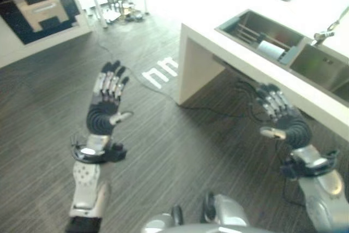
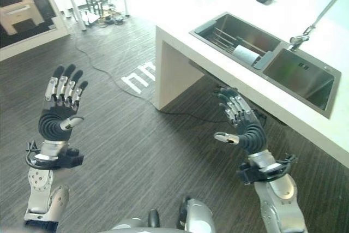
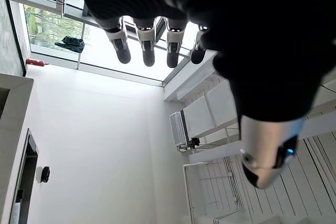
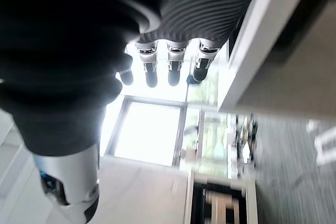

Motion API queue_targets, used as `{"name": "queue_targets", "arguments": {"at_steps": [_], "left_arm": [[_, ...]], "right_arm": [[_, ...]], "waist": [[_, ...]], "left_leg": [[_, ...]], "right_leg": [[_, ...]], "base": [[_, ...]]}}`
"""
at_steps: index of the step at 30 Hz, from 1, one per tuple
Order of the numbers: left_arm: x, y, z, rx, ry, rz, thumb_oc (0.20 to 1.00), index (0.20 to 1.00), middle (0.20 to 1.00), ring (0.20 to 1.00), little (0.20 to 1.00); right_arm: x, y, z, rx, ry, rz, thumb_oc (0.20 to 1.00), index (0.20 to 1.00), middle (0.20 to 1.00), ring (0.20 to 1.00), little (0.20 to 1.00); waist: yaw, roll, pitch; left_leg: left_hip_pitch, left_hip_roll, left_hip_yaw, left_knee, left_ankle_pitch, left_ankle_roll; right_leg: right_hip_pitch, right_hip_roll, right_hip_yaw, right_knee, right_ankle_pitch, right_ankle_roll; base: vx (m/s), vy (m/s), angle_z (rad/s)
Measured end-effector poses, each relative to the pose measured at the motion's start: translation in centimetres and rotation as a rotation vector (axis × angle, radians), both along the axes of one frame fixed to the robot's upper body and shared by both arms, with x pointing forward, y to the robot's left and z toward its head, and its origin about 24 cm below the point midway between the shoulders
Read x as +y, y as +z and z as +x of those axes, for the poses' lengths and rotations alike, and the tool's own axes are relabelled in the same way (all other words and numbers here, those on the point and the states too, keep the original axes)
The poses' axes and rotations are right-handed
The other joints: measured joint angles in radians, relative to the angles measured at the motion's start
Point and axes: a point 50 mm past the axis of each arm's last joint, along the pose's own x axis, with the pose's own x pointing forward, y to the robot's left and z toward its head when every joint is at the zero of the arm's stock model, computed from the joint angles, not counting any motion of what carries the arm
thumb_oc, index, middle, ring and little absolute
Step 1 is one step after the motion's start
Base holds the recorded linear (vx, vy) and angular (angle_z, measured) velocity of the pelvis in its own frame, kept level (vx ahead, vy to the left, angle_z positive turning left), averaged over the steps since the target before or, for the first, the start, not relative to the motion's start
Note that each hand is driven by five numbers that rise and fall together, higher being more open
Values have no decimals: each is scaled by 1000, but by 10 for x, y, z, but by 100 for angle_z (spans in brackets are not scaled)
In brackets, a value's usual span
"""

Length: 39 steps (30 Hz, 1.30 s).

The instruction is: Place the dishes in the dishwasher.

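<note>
Left eye view has both hands raised, empty and spread open, left hand mid-left, right hand below the sink.

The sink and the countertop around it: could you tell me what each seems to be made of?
The sink looks like brushed stainless steel: grey, dully reflective walls with sharp folded edges. The countertop looks like smooth white stone or a solid composite, uniform and glossy in the light; which one cannot be told.

White counter w/ double sink, faucet
</note>
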Motion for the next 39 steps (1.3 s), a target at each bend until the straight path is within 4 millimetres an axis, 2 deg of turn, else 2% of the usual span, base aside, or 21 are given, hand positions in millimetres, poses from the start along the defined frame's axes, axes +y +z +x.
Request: {"name": "queue_targets", "arguments": {"at_steps": [3,6,7,8,10,11,12,14,15,17,18,19,20,22,24,25,26,29,32,35,39], "left_arm": [[-5,-3,0,10,18,-27,1000,1000,1000,1000,1000],[-8,7,1,-39,17,-24,1000,1000,1000,1000,1000],[-9,8,2,-41,15,-32,1000,1000,1000,1000,1000],[-16,3,2,-19,0,-59,1000,1000,1000,1000,1000],[-19,7,0,-33,-8,-61,1000,1000,1000,1000,1000],[-19,10,0,-44,-11,-60,1000,1000,1000,1000,1000],[-18,14,0,-63,-7,-58,1000,1000,1000,1000,1000],[-19,13,0,-51,-10,-54,1000,1000,1000,1000,1000],[-18,7,-3,-26,-6,-45,1000,1000,1000,1000,1000],[-18,2,-6,-3,-7,-41,1000,1000,1000,1000,1000],[-19,1,-6,-3,-4,-24,1000,1000,1000,1000,1000],[-20,0,-6,-1,-3,-16,1000,1000,1000,1000,1000],[-19,-1,-6,3,4,5,1000,1000,1000,1000,1000],[-16,-8,-7,35,12,46,1000,1000,1000,1000,1000],[-4,-19,-10,98,36,101,1000,1000,1000,1000,1000],[-4,-20,-11,96,44,86,1000,1000,1000,1000,1000],[-5,-20,-11,90,39,75,1000,1000,1000,1000,1000],[-12,-7,-3,26,-2,81,1000,1000,1000,1000,1000],[-21,2,5,45,-144,32,1000,1000,1000,1000,1000],[-30,7,10,41,-212,74,1000,1000,1000,1000,1000],[-27,15,9,21,-226,143,1000,1000,1000,1000,1000]], "right_arm": [[0,-1,1,-9,-14,46,1000,1000,1000,1000,1000],[0,1,1,-26,-15,45,1000,1000,1000,1000,1000],[0,3,3,-35,-17,41,1000,1000,1000,1000,1000],[2,6,10,-49,-20,52,1000,1000,1000,1000,1000],[10,17,19,-104,11,56,1000,1000,1000,1000,1000],[7,23,20,-129,-2,50,1000,1000,1000,1000,1000],[3,26,22,-139,-22,36,1000,1000,1000,1000,1000],[1,23,19,-130,-38,47,1000,1000,1000,1000,1000],[-4,20,15,-128,-63,54,1000,1000,1000,1000,1000],[-6,19,14,-127,-73,53,1000,1000,1000,1000,1000],[-7,18,14,-124,-84,55,1000,1000,1000,1000,1000],[-7,19,14,-124,-84,57,1000,1000,1000,1000,1000],[-4,22,18,-139,-73,63,1000,1000,1000,1000,1000],[3,26,25,-156,-43,71,1000,1000,1000,1000,1000],[9,29,34,-167,-2,65,1000,1000,1000,1000,1000],[4,24,33,-135,-24,59,1000,1000,1000,1000,1000],[-1,18,29,-106,-43,52,1000,1000,1000,1000,1000],[-3,20,25,-98,-52,25,1000,1000,1000,1000,1000],[0,21,10,-115,-71,74,1000,1000,1000,1000,1000],[-1,17,5,-111,-116,130,1000,1000,1000,1000,1000],[-2,20,6,-124,-123,125,1000,1000,1000,1000,1000]], "waist": [[-24,23,-5],[-38,53,-43],[-46,59,-54],[-43,108,-68],[-33,99,-72],[-36,98,-75],[-33,108,-75],[-44,96,-79],[-34,79,-84],[-43,80,-85],[-36,72,-80],[-25,59,-74],[-6,27,-60],[10,42,-62],[52,84,-54],[77,121,-40],[74,138,-35],[83,141,-23],[73,86,1],[41,60,4],[41,56,1]], "left_leg": [[91,-2,25,0,-20,-1],[157,29,-22,1,-54,-58],[182,33,-38,2,-68,-82],[210,70,-30,19,-72,-105],[150,75,-15,182,-46,-156],[139,93,3,169,-75,-154],[138,140,17,130,-30,-170],[103,152,19,229,-29,-184],[-18,152,1,521,-2,-221],[-124,143,-75,704,8,-248],[-214,133,-91,805,-9,-221],[-275,126,-86,837,-26,-196],[-332,114,-47,601,-57,-129],[-315,137,-67,229,-39,-137],[-264,127,-293,-71,23,-168],[-263,148,-362,-70,67,-188],[-261,153,-358,-64,84,-192],[-235,157,-185,-64,128,-161],[-176,77,-141,-65,229,-95],[-128,37,-130,-64,211,-23],[-106,29,-107,-63,195,2]], "right_leg": [[-13,-40,-15,16,83,-42],[102,53,12,-24,97,-67],[143,72,34,-54,170,-151],[152,107,27,-4,181,-185],[176,102,44,7,142,-225],[197,104,60,-2,120,-229],[197,138,63,35,75,-212],[207,143,62,46,55,-215],[238,140,97,24,25,-217],[272,144,131,2,7,-250],[274,138,149,-6,5,-254],[277,131,167,-15,7,-247],[308,112,203,-61,27,-219],[361,142,242,-122,49,-182],[381,172,360,-150,40,-181],[400,195,415,-147,43,-184],[425,192,435,-147,32,-170],[441,114,415,-144,-7,-110],[482,6,333,-133,-31,-37],[493,-20,303,-50,-26,8],[466,-30,305,4,-27,26]], "base": [[318,-225,-18],[260,-257,13],[264,-320,23],[255,-309,-4],[221,-282,-26],[166,-277,-29],[227,-412,-24],[176,-298,-35],[139,-108,-61],[191,-92,-47],[201,24,-26],[245,109,-63],[365,220,-81],[434,249,-97],[297,191,-174],[209,269,-172],[169,318,-117],[94,286,-88],[97,258,-66],[91,275,-23],[67,203,-17]]}}
